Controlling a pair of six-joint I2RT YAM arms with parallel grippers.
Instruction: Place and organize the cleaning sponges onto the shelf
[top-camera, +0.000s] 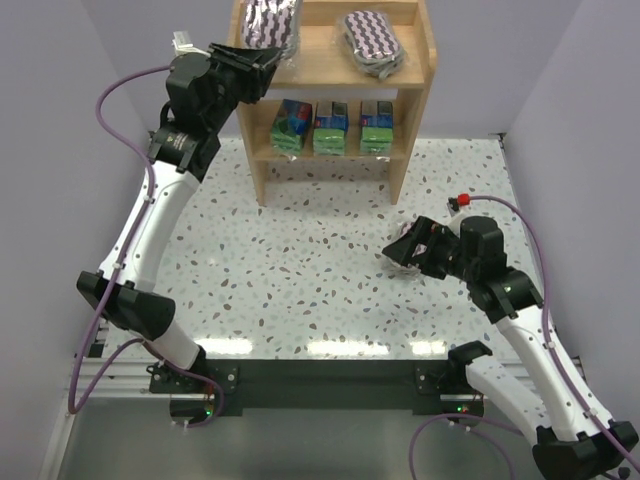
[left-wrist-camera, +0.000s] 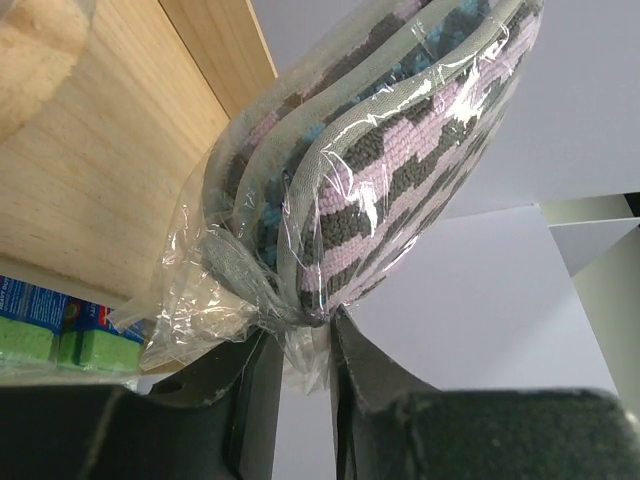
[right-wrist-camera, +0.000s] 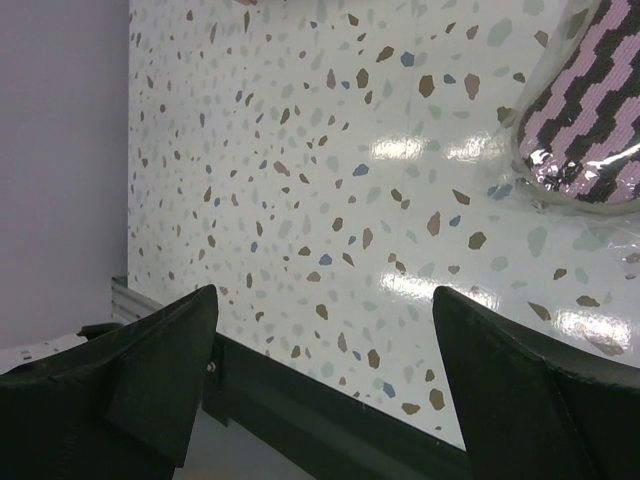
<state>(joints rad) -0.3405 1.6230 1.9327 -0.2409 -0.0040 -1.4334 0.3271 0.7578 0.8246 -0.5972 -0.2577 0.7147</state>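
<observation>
Left end effector (top-camera: 265, 66) (left-wrist-camera: 305, 340) is held high against the shelf (top-camera: 418, 120), at the left end of its upper tier. Its two fingers (left-wrist-camera: 250, 400) are set a narrow gap apart, and the crinkled edge of a plastic wrap is seen in that gap. Whether the wrap is pinched or merely hanging there cannot be told.

The wrap belongs to the standing pad (top-camera: 270, 20) (left-wrist-camera: 400, 170), an oval sponge with a purple-and-white zigzag. It is propped on its edge at the left end of the upper tier, beside the left side panel. Further right on the same tier the flat pad (top-camera: 372, 42) is laid, well apart from the first. On the lower tier three green-and-blue packs (top-camera: 331, 126) are lined up side by side, close together.

Right of the shelf and nearer the arms, the bench pad (top-camera: 400, 241) (right-wrist-camera: 590, 110) is found lying on the speckled bench (top-camera: 300, 270). Right end effector (top-camera: 412, 256) (right-wrist-camera: 325, 295) is held low just beside that pad, jaws spread wide, with nothing between them.
</observation>
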